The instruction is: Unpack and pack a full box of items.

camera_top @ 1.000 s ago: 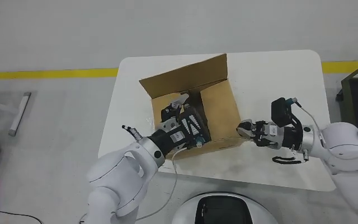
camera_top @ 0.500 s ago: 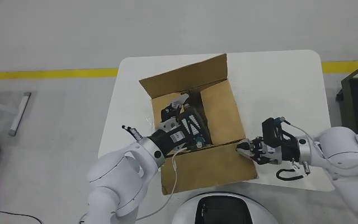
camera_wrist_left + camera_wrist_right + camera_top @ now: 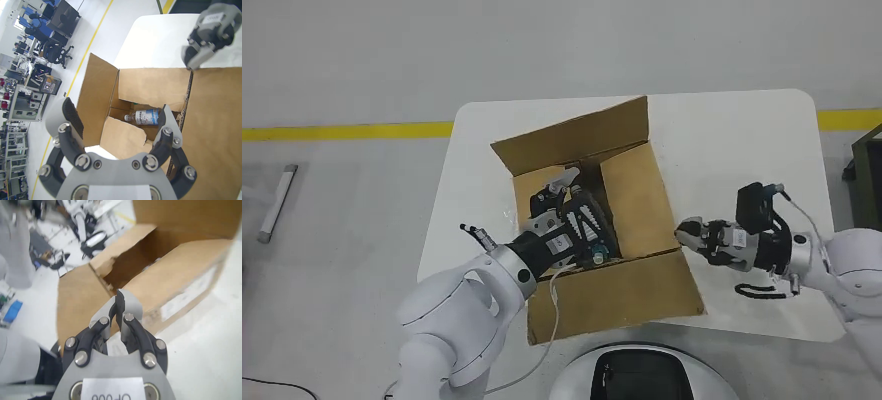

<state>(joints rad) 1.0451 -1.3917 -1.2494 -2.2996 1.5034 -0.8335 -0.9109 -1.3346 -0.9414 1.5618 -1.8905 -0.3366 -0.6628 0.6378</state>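
Observation:
An open cardboard box [image 3: 634, 190] stands on the white table [image 3: 742, 130], its back flap [image 3: 582, 135] raised and its front flap [image 3: 622, 295] folded out flat toward the near edge. My left gripper [image 3: 554, 190] hangs open over the box's left side. In the left wrist view it [image 3: 119, 117] frames a clear water bottle [image 3: 146, 117] lying on the box floor between torn inner flaps. My right gripper [image 3: 687, 235] is shut with nothing in it, its tip at the box's front right corner [image 3: 190, 70]. The right wrist view shows the shut fingers [image 3: 118, 302] against the box wall [image 3: 170, 279].
Bare table stretches right of and behind the box. A yellow line [image 3: 342, 130] crosses the floor beyond the table, a grey bar [image 3: 275, 200] lies on the floor at left, and a dark object [image 3: 867, 160] stands at the right edge.
The front flap swung from nearly upright down to flat. My right gripper travelled toward the near edge with it, then came back to the box's corner. The left arm stayed still.

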